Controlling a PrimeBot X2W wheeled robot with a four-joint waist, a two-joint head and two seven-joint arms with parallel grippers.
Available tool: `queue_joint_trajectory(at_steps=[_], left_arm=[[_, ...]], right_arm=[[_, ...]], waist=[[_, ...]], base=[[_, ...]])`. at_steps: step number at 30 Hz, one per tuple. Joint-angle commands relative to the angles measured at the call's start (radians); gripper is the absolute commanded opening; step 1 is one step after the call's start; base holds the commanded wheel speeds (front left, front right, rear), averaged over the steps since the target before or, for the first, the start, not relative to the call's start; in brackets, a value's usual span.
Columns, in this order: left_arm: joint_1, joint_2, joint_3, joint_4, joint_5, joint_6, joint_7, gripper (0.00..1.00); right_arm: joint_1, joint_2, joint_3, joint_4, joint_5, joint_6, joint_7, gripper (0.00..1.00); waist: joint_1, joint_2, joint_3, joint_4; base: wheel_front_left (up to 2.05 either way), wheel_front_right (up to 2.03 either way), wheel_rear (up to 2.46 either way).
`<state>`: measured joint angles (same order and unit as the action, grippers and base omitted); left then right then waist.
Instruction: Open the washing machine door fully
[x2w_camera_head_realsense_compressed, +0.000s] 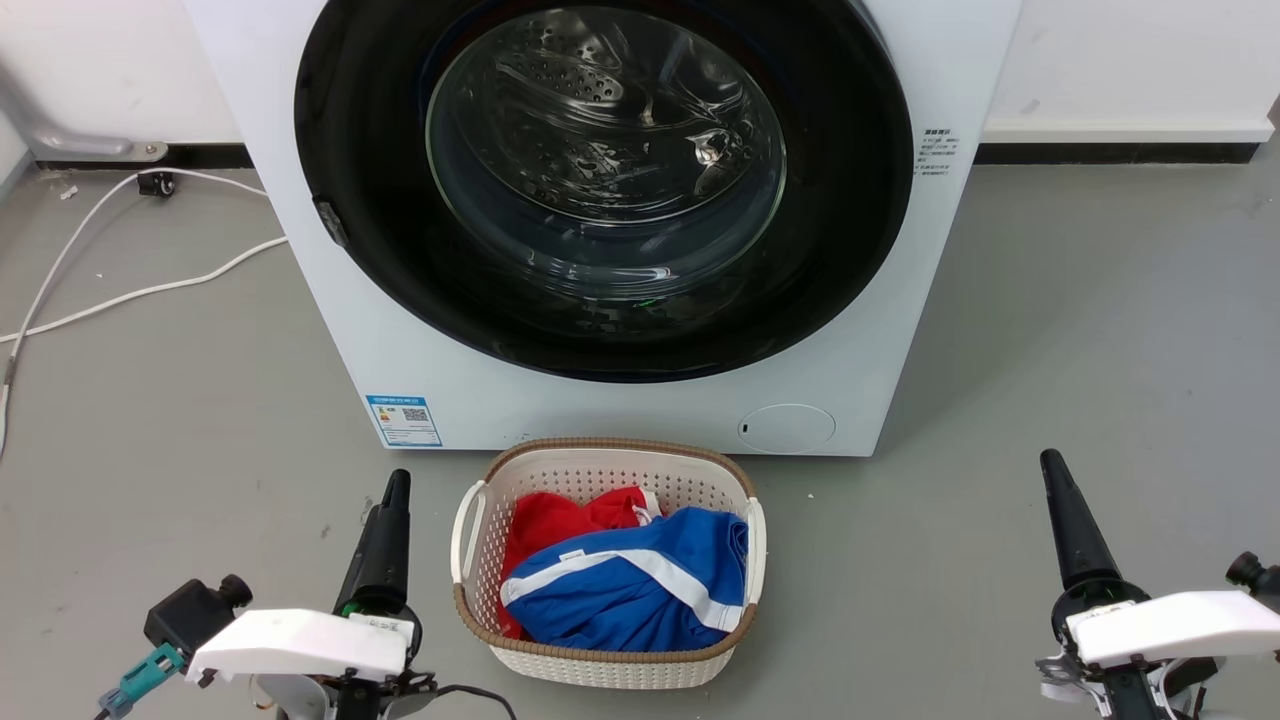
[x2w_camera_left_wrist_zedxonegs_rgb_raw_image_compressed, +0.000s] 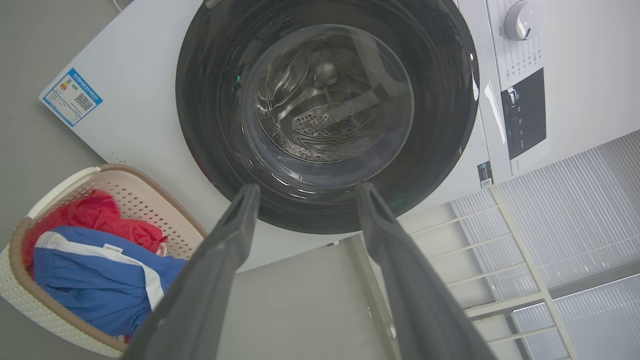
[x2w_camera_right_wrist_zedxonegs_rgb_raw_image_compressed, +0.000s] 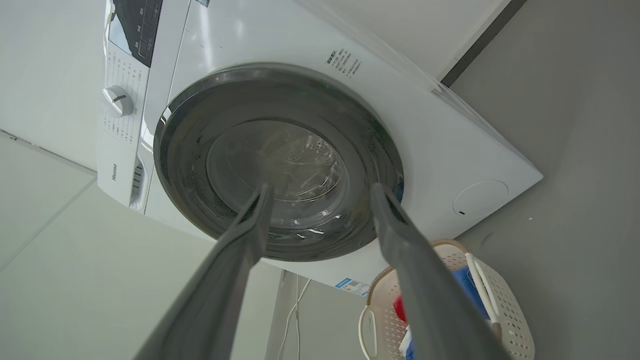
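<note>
The washing machine door (x2w_camera_head_realsense_compressed: 605, 170) is a big round glossy black ring around a bulging clear glass bowl. It lies shut against the white washer front, with the steel drum visible through the glass. A small latch piece (x2w_camera_head_realsense_compressed: 331, 222) sits on its left rim. My left gripper (x2w_camera_head_realsense_compressed: 398, 482) is held level at about door height at the lower left, well short of the door. My right gripper (x2w_camera_head_realsense_compressed: 1050, 462) is at the lower right, equally far back. In the wrist views the left gripper (x2w_camera_left_wrist_zedxonegs_rgb_raw_image_compressed: 307, 192) and right gripper (x2w_camera_right_wrist_zedxonegs_rgb_raw_image_compressed: 321, 191) stand open and empty, pointing at the door (x2w_camera_left_wrist_zedxonegs_rgb_raw_image_compressed: 327, 110) (x2w_camera_right_wrist_zedxonegs_rgb_raw_image_compressed: 277, 160).
A cream laundry basket (x2w_camera_head_realsense_compressed: 610, 446) with red and blue clothes stands on the grey floor right below the door, between my arms. White cables (x2w_camera_head_realsense_compressed: 120, 292) trail across the floor at the left. The washer's knob (x2w_camera_left_wrist_zedxonegs_rgb_raw_image_compressed: 522, 20) and dark display sit above the door.
</note>
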<state>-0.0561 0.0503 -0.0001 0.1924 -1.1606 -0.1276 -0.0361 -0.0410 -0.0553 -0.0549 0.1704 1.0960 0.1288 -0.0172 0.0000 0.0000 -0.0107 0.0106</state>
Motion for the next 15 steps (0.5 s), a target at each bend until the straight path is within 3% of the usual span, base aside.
queue_joint_trajectory(at_steps=[1, 15], left_arm=[[-0.013, 0.011, -0.006, -0.019, 0.058, -0.002, -0.013, 1.00], [-0.010, 0.041, -0.025, -0.036, 0.379, 0.016, -0.060, 1.00]], right_arm=[[-0.010, -0.003, 0.000, -0.026, -0.059, 0.001, -0.006, 1.00], [-0.002, 0.001, 0.002, -0.083, -0.369, 0.001, 0.003, 1.00]], waist=[[0.0000, 0.0000, 0.000, -0.001], [0.0000, 0.0000, 0.000, -0.010]], base=[[0.00, 0.00, 0.00], [0.00, 0.00, 0.00]])
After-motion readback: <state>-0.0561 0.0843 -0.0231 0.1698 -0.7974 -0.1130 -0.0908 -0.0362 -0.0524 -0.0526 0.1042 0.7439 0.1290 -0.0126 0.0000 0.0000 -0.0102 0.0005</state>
